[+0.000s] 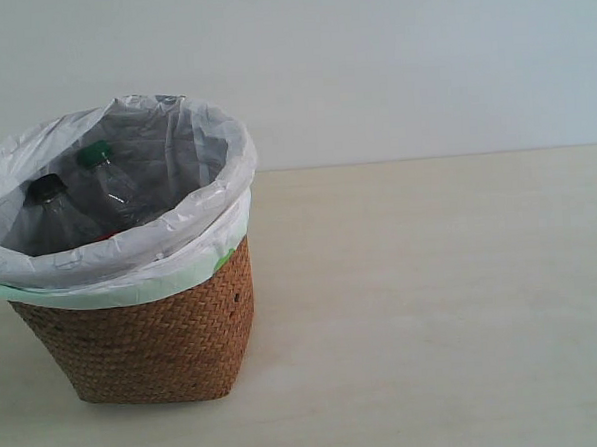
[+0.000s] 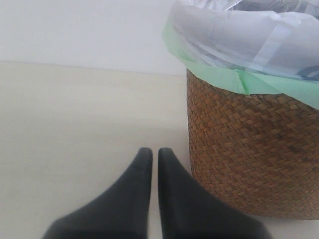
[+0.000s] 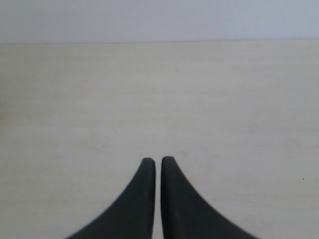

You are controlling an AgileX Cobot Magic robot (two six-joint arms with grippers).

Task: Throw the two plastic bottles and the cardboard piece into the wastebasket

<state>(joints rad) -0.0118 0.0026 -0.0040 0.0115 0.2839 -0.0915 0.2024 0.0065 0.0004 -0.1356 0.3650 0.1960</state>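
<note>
Wicker wastebasket (image 1: 154,341) is seen holding green-cap bottle (image 1: 108,188) and black-cap bottle (image 1: 56,218); cardboard is unseen, likely inside; left gripper (image 2: 150,152) and right gripper (image 3: 154,160) are pressed together, empty.

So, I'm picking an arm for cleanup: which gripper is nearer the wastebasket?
Left. The left gripper hangs right beside the wastebasket; the right gripper faces only table, no basket in its view.

The pale cream wood-grain tabletop (image 1: 433,307) carries, apparently alone, the brown woven wicker wastebasket (image 1: 154,341) lined with translucent white plastic.
</note>
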